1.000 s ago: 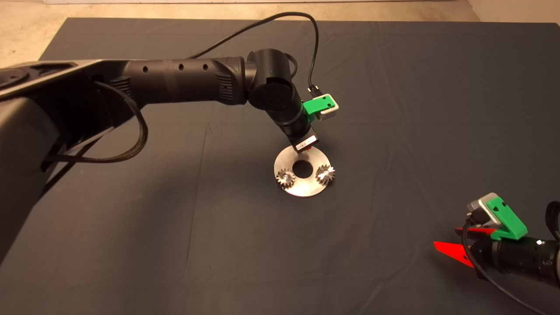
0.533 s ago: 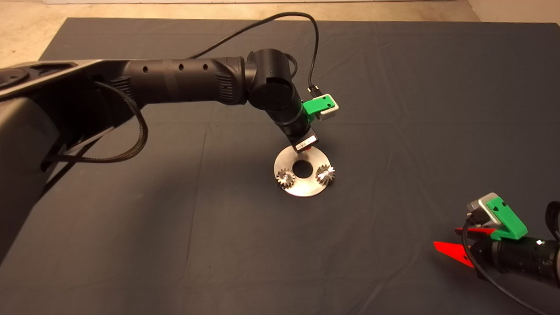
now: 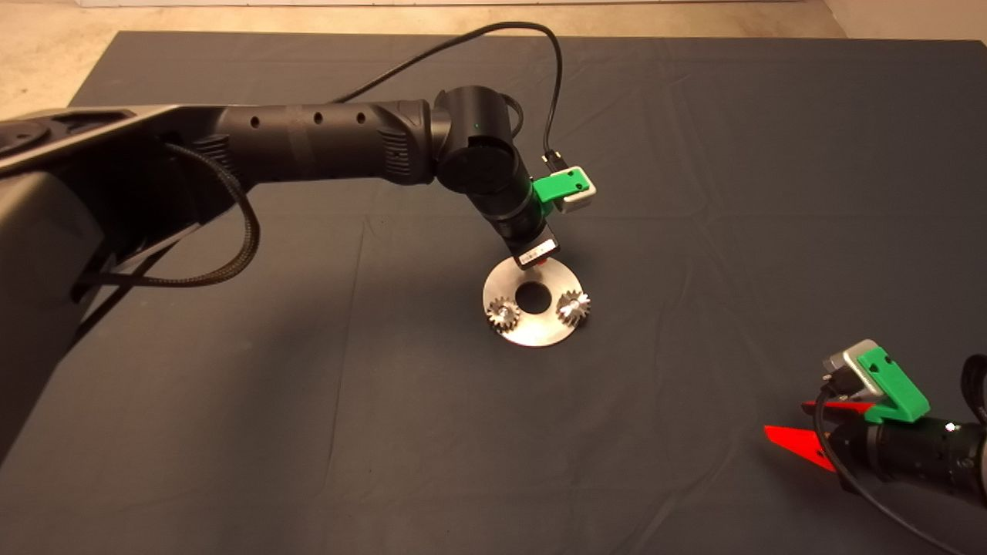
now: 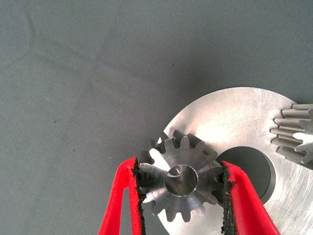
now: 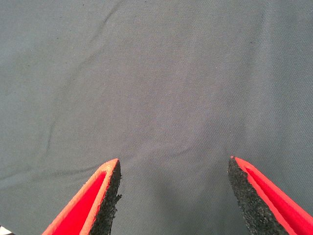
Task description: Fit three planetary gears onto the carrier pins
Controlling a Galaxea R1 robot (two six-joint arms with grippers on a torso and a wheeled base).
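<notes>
Left pincer [image 4: 182, 188] pinched the third planetary gear [image 4: 182, 181] across its toothed rim, one black pad on each opposite flank, and held it over the far edge of the silver disc [image 3: 532, 327], beside the central hole [image 4: 247, 169]. Whether the gear already sat on a carrier pin could not be told; the bore showed a bright metal face inside it. Two other planetary gears [image 3: 503, 314] [image 3: 573, 305] stood on the near half of the disc, one on each side of the hole.

Each gear appeared to be solid steel: rigid, dense for its bulk, and not fragile. Tooth tips were narrow and polished, so a grip across them was judged liable to slip or rotate; the rough pads gave the needed friction. Hold was best taken across the outer diameter, level, leaving the bore free.

Disc surface was flat, brushed and reflective. Bench covering [image 3: 308, 424] was a dark, matte, slightly creased fabric.

Right pincer [image 5: 173, 196] waited at the near right of the bench, fingers spread, gripping nothing
</notes>
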